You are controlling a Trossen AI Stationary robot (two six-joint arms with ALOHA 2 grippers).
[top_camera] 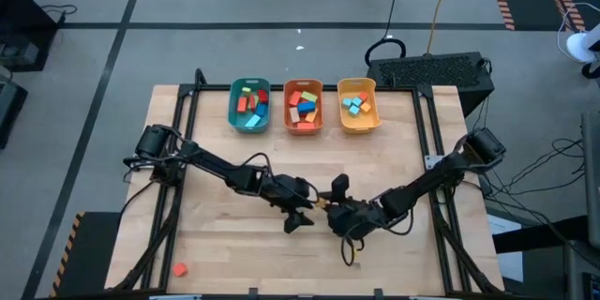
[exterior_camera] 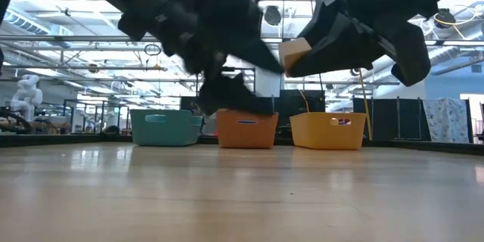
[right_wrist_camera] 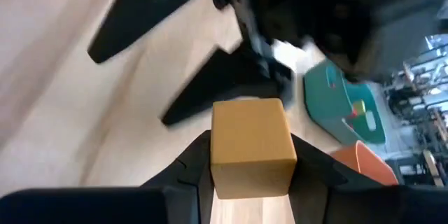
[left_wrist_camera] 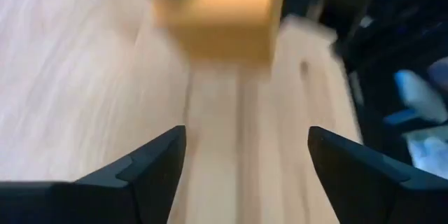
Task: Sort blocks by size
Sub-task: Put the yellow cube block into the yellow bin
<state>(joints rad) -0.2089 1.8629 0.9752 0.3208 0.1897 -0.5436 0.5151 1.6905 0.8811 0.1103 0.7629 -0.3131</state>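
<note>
tan block (right_wrist_camera: 252,147) sits clamped in right gripper (right_wrist_camera: 252,171), underside hidden.

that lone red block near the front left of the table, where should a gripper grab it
Take the red block across two opposite flat sides, coming straight down from above. It looks like a small cube lying flat on the table with nothing beside it, so the fingers have room on either side.

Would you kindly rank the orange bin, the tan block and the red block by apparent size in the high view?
1. Orange bin, clearly largest.
2. Red block, lying alone on the table.
3. Tan block, but it is mostly hidden between the grippers, so ranks two and three are unsure.
</note>
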